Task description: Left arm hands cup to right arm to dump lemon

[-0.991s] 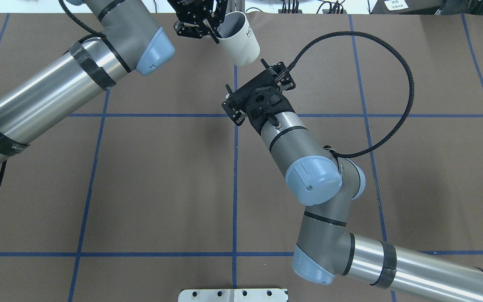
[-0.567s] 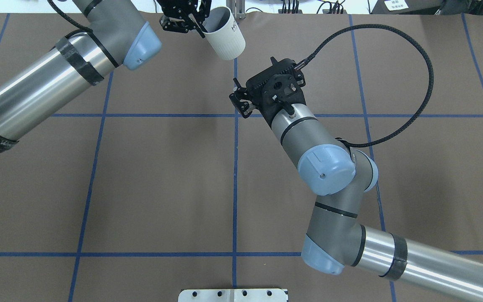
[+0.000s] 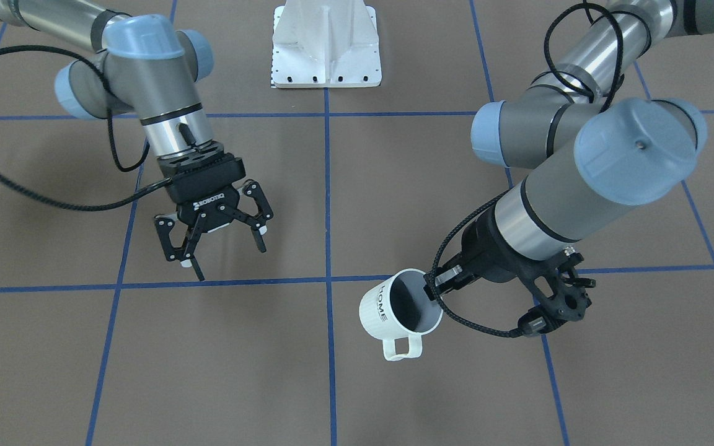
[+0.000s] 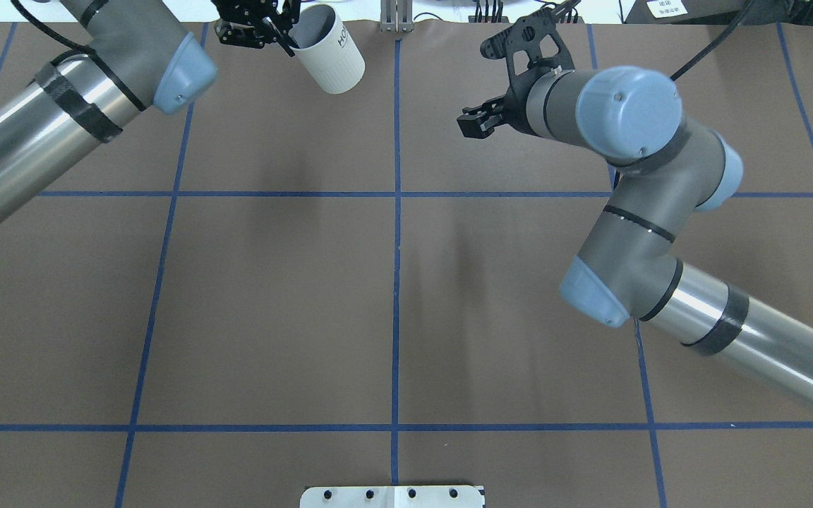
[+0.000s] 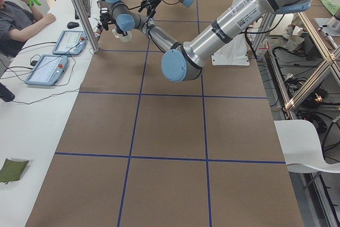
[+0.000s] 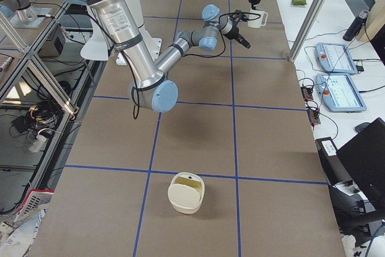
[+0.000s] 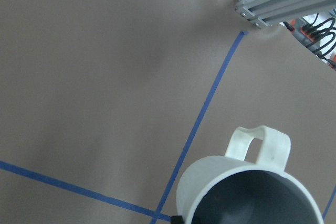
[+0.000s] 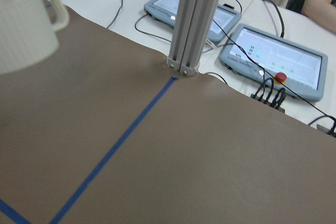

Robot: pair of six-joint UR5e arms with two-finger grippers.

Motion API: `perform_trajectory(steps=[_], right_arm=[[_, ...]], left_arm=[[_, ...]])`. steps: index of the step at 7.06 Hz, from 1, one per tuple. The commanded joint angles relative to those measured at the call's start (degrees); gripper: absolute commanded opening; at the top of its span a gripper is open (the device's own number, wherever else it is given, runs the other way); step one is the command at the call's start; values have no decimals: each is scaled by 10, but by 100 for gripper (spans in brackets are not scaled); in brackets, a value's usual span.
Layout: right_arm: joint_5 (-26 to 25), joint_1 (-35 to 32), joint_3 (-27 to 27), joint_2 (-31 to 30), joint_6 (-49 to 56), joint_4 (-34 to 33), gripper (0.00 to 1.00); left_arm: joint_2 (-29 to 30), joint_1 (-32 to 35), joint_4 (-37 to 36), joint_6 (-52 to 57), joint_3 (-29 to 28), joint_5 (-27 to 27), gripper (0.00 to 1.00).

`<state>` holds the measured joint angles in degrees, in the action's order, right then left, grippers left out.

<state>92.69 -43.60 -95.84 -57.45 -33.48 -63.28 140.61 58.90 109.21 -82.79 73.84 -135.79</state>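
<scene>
White HOME mug (image 3: 382, 313) held tilted above the brown table (image 3: 208, 371) near its far edge, handle pointing away from the robot, left gripper (image 3: 439, 286) pinching its rim, one finger inside, right gripper (image 3: 227, 255) spread wide, well apart across the blue tape line (image 3: 327, 204)

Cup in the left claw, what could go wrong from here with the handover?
The left claw pinches the cup only at its rim, and the cup hangs tilted, so it may swivel or slip. Its mouth leans sideways; anything inside could roll out early, though no lemon shows. The right claw is open but well apart, and a misaligned approach could knock the cup.
</scene>
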Motion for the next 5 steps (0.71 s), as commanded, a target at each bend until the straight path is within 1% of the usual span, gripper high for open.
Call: perform_trajectory(steps=[1,2,3,4,5], right_arm=[[188,-99,6,0,74,-122,100],[194,-129,5,-9,112,-163,100],[194,-147,6,-14,113,-211,100],[194,-161,6,-20,116,-237,100],[205,-182,13,-25,119,-237,100]], left_arm=[[-59,10,-34,52,64,1,0],[-79,11,-104,113,114,5,0],[-98,9,-188,166,178,37,0],[-124,5,-274,240,241,68,0],[-175,5,-335,323,306,102,0]])
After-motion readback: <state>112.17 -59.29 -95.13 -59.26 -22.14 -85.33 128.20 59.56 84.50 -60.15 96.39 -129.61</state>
